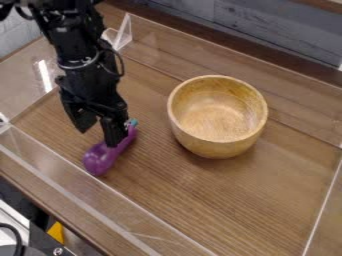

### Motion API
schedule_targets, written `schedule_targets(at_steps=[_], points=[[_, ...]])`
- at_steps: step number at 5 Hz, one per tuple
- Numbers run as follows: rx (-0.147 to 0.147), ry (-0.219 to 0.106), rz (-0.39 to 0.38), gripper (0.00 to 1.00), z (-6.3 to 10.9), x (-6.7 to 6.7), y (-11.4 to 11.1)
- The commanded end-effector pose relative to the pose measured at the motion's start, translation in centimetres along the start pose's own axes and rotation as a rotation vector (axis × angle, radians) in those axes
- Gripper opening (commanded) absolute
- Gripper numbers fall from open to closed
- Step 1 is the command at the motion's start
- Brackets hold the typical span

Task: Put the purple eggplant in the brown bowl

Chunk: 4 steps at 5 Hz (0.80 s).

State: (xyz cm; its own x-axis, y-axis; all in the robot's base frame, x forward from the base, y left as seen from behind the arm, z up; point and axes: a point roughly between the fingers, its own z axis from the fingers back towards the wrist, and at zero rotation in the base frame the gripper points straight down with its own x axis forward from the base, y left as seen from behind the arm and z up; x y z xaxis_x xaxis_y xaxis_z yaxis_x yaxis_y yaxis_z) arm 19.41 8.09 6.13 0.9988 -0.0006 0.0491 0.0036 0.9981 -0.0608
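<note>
Clear plastic walls (80, 205) run along the near edge of the wooden table (227, 200), and just past them we find the purple eggplant (104, 155) lying flat on the boards, its long axis slanting up toward the right. Directly over its upper end stands our gripper (104, 128), pointing straight down with its black fingers (115, 128) spread wide; one finger hides part of the eggplant, so we cannot tell whether the pads already touch it. Nothing is pinched yet.

We judge this to be the reach for the pick: the jaws stand over the eggplant's upper half, low to the table but not closed. What the next move calls for, in our view, is a little more descent until the fingers sit on either side of the glossy body, then a firm squeeze across its narrow width, since a smooth rounded toy could squirt out of an off-centre grip.

Farther back and to the right sits the brown bowl (218, 115), upright, empty, well apart from the eggplant. After lifting, we would carry across to it.
</note>
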Motion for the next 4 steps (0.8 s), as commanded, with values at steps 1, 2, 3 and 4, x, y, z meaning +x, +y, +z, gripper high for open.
schedule_targets(at_steps=[1,2,3,4], points=[[0.002,-0.035,0.011,1.0,-0.1,0.4,0.3],[-0.006,-0.048,0.012,1.0,-0.6,0.4,0.3],[-0.015,-0.06,0.012,1.0,-1.1,0.4,0.3],[-0.024,-0.073,0.014,1.0,-1.6,0.5,0.3]])
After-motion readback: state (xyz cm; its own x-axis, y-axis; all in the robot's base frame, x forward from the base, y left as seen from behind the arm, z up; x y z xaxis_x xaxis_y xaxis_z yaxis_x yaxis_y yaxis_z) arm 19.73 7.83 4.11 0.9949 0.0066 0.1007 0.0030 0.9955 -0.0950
